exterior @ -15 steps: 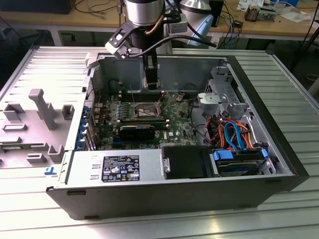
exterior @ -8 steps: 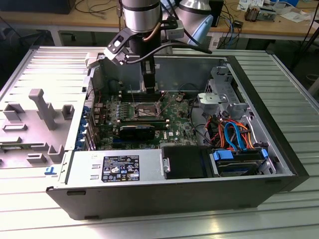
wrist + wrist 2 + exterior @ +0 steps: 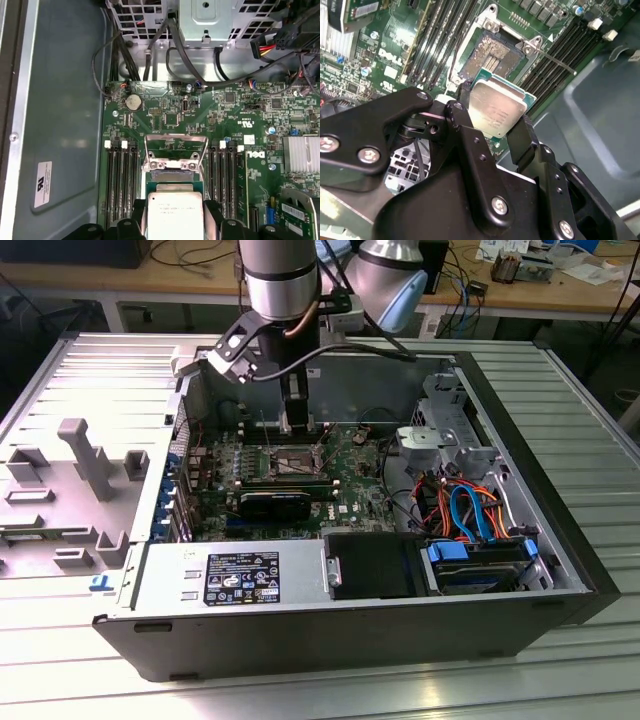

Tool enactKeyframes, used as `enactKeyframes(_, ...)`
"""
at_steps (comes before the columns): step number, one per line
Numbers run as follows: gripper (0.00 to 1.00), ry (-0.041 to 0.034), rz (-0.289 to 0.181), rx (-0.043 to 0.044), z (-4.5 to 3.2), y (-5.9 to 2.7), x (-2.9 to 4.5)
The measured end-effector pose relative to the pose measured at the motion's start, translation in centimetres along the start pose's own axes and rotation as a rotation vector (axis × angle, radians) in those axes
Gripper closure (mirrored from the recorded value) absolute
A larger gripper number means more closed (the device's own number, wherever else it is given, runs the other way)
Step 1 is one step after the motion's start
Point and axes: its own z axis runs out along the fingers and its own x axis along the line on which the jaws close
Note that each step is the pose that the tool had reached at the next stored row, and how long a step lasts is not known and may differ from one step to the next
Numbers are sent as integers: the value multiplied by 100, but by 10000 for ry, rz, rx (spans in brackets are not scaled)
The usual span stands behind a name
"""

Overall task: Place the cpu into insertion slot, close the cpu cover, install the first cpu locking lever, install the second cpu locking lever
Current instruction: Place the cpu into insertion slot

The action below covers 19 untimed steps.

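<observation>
The cpu (image 3: 497, 111) in gripper (image 3: 492, 120); apparently over insertion slot (image 3: 492, 52).

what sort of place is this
Probably a robotics lab or test bench: an opened desktop computer case lies on a slotted aluminium table, a robot arm holds the cpu in its tool over the motherboard, and wooden workbenches with cables stand behind.

A black label (image 3: 243, 578) with white print sat on the silver box (image 3: 305, 580), lower centre of the exterior view. A white sticker (image 3: 43, 184) marked the case wall (image 3: 65, 100), and faint print crossed the cpu (image 3: 175, 217). None was legible.
</observation>
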Motion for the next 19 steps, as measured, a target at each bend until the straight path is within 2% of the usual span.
enactKeyframes(2,46,-2,-2,-91,31,-28,7)
enactKeyframes(8,46,-3,8,-100,116,-41,20)
enactKeyframes(13,46,-5,15,-113,233,-57,23)
enactKeyframes(19,46,-10,58,-155,332,-70,21)
